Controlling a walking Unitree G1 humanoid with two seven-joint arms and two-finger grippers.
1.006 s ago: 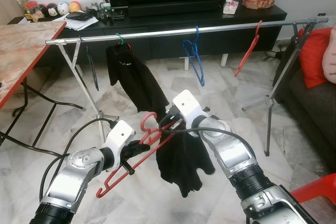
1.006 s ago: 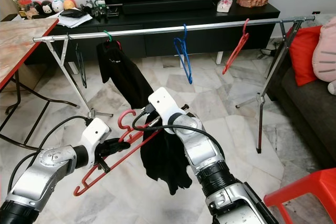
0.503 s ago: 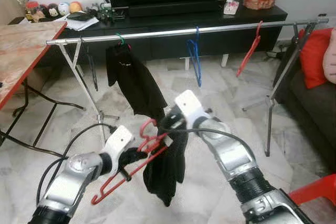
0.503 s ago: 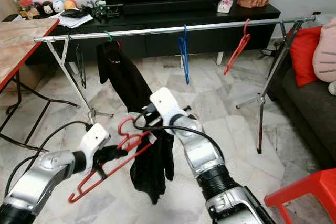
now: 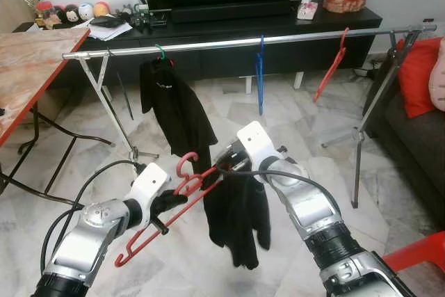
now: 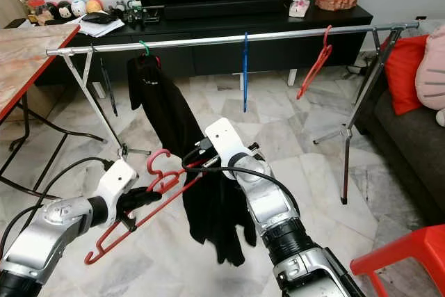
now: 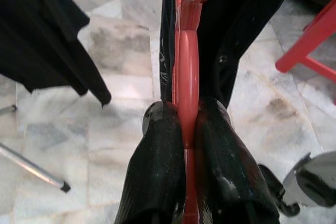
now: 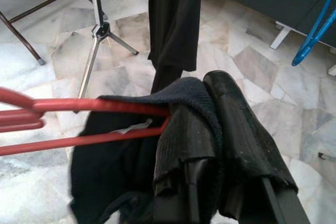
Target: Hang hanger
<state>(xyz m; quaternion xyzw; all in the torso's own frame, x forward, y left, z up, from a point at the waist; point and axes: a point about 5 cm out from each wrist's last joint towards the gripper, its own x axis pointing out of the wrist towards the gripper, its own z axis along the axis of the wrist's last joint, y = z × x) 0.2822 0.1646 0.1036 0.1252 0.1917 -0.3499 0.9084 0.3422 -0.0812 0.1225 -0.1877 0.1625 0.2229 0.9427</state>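
Grippers, left [image 5: 169,203] and right [image 5: 224,166], clamp red hanger [image 5: 161,215]; no writing legible.

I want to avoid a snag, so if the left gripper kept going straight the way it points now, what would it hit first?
Probably the black garment draped over the red hanger. The left gripper is clamped on that hanger, and its wrist view looks along the frame straight into the cloth, where the right gripper pinches it. Depth is unclear.

Rail [image 5: 243,39] spanned across before cabinet [image 5: 229,29], table [image 5: 31,60] placed left, sofa [image 5: 417,137] right, hanger [image 5: 163,210] held nearest.
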